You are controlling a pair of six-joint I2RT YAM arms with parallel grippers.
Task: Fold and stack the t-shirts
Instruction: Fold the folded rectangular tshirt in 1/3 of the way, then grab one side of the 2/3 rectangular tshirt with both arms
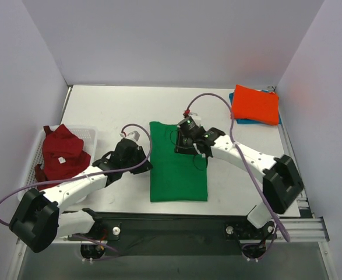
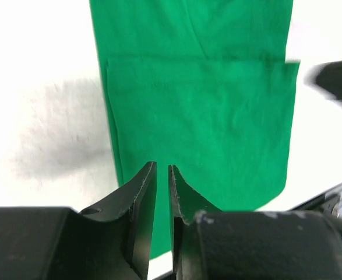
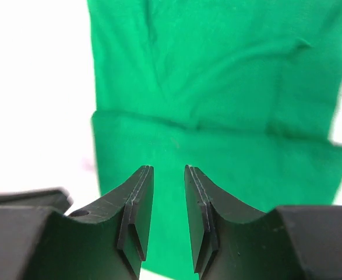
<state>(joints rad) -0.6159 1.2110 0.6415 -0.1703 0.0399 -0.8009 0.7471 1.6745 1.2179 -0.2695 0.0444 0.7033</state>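
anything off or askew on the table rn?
Nothing damaged or spilled. Minor: the folded orange-red t-shirt at the far right sits offset on the blue t-shirt under it, blue edge peeking out. The dark red t-shirt lies crumpled in the white slatted plastic basket at left. The bright green t-shirt lies flat.

I see a white table [image 1: 106, 111] boxed in by pale lavender walls [image 1: 171, 41] along its far, left and right edges, softly and evenly lit.
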